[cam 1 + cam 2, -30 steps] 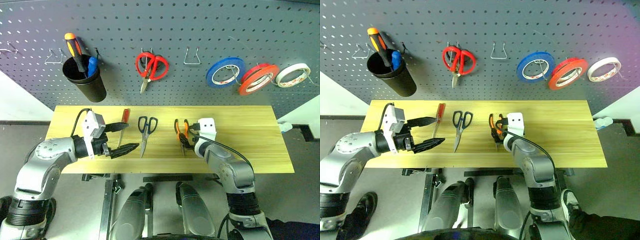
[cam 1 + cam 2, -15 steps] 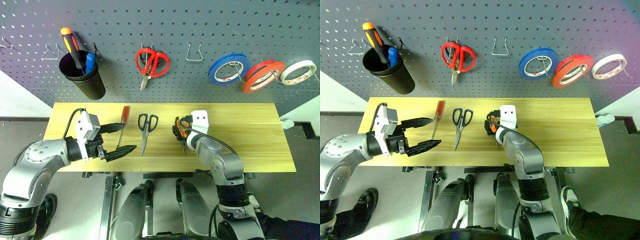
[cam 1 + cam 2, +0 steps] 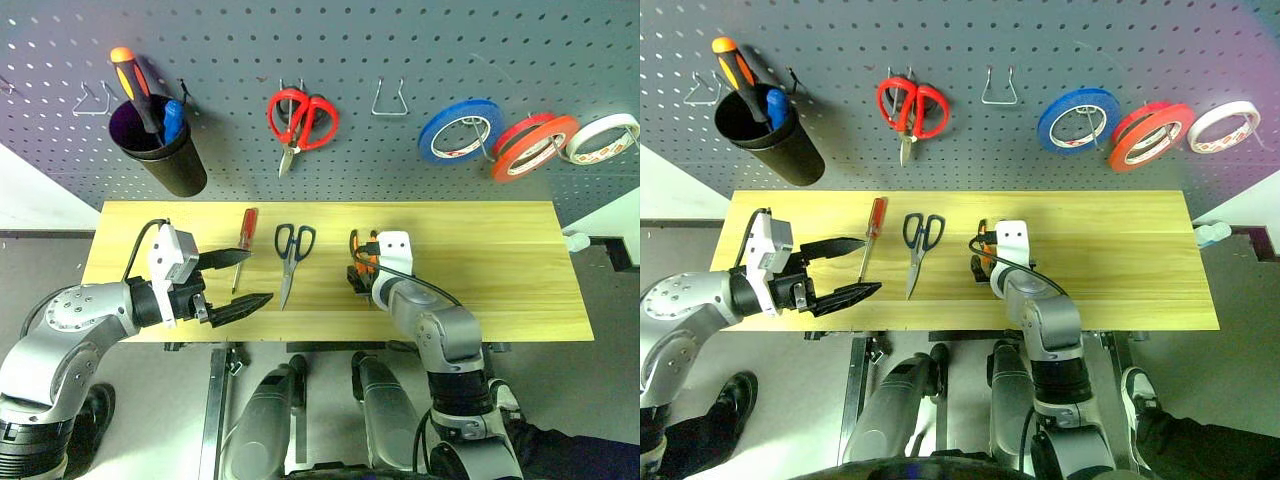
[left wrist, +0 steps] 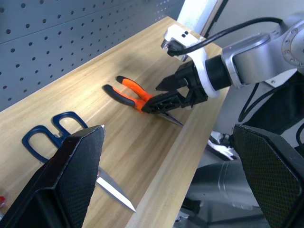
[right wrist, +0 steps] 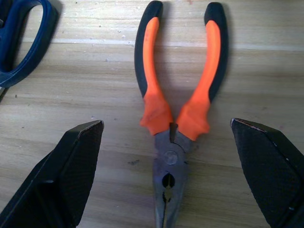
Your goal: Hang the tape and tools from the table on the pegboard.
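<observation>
Step in hand: pliers (image 5: 176,109) pickup. Right gripper (image 5: 171,175) spread, straddling them on worktop (image 3: 480,250); next, lower and close. Left gripper (image 3: 235,283) spread, empty.

From the head camera, the right claw (image 3: 362,272) and its white wrist block cover most of the pliers (image 3: 357,247), leaving only the orange handle tips in sight. The white tape roll (image 3: 604,138) runs off the picture's edge. In the right wrist view, the dark blue scissors (image 5: 21,38) are cut off at the corner, blades unseen.
</observation>
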Controlling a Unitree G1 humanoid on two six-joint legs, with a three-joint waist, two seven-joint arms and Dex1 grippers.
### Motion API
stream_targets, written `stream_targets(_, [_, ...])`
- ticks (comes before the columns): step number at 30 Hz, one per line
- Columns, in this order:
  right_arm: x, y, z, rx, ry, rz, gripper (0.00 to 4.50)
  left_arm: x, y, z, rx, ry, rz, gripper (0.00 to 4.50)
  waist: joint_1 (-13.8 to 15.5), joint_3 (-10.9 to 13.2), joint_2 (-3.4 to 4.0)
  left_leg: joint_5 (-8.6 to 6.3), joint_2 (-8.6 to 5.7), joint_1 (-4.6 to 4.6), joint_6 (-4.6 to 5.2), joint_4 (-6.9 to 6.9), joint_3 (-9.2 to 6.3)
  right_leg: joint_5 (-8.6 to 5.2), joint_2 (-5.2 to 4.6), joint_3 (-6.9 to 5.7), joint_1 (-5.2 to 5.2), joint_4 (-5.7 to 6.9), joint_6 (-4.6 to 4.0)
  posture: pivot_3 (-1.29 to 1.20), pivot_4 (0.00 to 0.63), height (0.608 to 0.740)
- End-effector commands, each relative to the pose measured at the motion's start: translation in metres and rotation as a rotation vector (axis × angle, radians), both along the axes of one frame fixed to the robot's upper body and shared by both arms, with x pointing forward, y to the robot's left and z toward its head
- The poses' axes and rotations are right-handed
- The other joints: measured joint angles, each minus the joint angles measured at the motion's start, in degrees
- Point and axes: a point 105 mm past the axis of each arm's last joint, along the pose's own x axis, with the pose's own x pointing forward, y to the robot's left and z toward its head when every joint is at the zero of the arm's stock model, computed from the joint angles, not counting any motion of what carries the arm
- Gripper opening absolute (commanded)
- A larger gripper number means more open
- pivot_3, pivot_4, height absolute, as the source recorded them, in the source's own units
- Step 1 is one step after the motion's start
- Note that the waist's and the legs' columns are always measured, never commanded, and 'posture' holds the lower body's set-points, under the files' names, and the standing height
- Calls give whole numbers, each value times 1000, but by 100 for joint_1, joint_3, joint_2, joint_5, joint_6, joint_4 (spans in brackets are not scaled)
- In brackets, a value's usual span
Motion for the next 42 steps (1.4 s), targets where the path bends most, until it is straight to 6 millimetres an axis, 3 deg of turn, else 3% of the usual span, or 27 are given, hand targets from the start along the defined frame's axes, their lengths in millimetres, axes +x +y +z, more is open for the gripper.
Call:
stream_targets(1, [3, 9, 15, 20, -62, 25, 4484, -7, -1, 8, 8, -33, -12, 4500, 2, 16, -1, 2, 0, -10, -2, 0, 1, 1, 0, -1, -13, 4, -1, 8, 431, 718])
stream_targets(17, [9, 10, 12, -55, -72, 44, 4484, -17, -3, 6, 12, -27, 1, 4500, 5, 122, -3, 3, 1, -13, -5, -3, 1, 2, -1, -6, -19, 3, -3, 35, 454, 718])
stream_targets(42, [24, -11, 1, -93, -41, -5, 4484, -22, -5, 5, 8, -10, 2, 4500, 16, 260, -6, 3, 1, -18, -7, -7, 1, 2, -2, -8, -24, -1, -3, 48, 470, 718])
